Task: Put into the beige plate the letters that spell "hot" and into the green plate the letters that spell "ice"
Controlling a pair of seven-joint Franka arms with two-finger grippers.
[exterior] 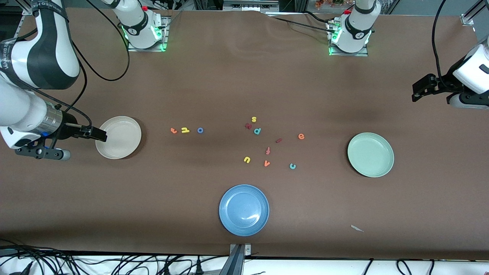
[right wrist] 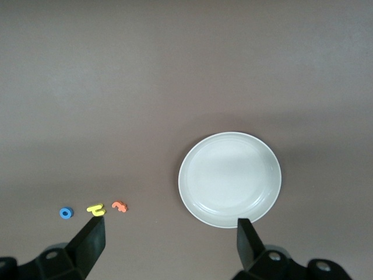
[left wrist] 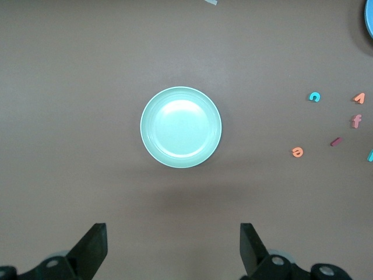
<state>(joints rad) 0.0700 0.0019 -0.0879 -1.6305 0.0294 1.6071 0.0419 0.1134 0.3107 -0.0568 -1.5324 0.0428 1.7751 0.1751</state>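
Brown cloth covers the worktop (exterior: 244,76), and nothing has been sorted yet: both target plates lie bare. The orange h (exterior: 174,130), yellow t (exterior: 185,130) and blue o (exterior: 200,130) sit in a row between the beige plate (exterior: 126,130) and the middle cluster. The orange e (exterior: 301,136), maroon i (exterior: 279,140) and teal c (exterior: 292,166) lie scattered toward the green plate (exterior: 378,147), mixed with a yellow s (exterior: 254,119), teal p (exterior: 257,131), pink f (exterior: 267,151), yellow u (exterior: 246,159) and orange v (exterior: 267,164); a blue plate (exterior: 229,210) lies nearest the front camera. The right pincer (exterior: 100,134) hovers spread over the beige plate's rim; the left pincer (exterior: 418,91) hangs spread above the worktop's end past the green plate. The first pick seems due: probably the right arm lowering onto the t with a narrow, careful pinch.
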